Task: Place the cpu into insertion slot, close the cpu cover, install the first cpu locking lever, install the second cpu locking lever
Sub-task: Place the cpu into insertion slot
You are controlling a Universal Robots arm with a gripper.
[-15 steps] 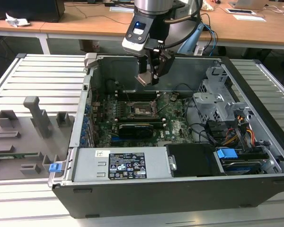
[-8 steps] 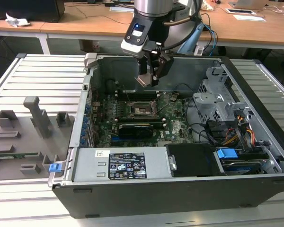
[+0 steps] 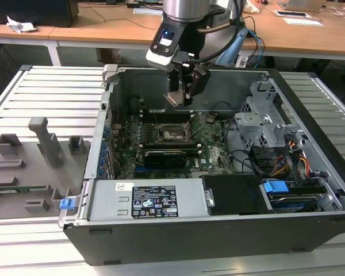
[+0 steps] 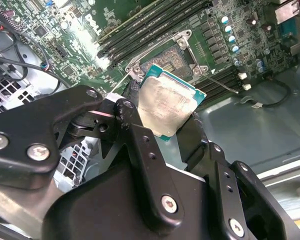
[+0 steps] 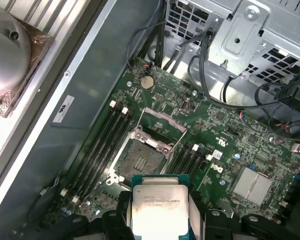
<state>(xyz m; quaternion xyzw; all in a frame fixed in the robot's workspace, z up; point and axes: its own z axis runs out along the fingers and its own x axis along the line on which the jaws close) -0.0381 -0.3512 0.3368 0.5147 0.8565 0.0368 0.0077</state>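
Note:
My gripper (image 3: 183, 95) hangs inside the open computer case, shut on the cpu (image 3: 175, 99). In both wrist views the cpu (image 4: 167, 102) (image 5: 159, 207) is a square silver-topped chip with a green edge, clamped between the two black fingers (image 4: 135, 115). The insertion slot (image 3: 172, 133) (image 5: 140, 161) (image 4: 169, 59) lies open on the green motherboard (image 5: 230, 145), below the chip and apart from it. The cpu cover (image 5: 161, 124) stands swung back at the slot's right side. Two thin wire locking levers (image 4: 121, 80) (image 4: 224, 84) stick out beside the slot, unlatched.
A long black card (image 3: 167, 155) sits in front of the slot. Memory slots (image 5: 97, 145) flank it. A power supply (image 3: 144, 201) fills the near side, and a metal drive cage (image 3: 264, 123) with cables stands on the exterior view's right. A grey fixture tray (image 3: 34, 155) lies outside the case.

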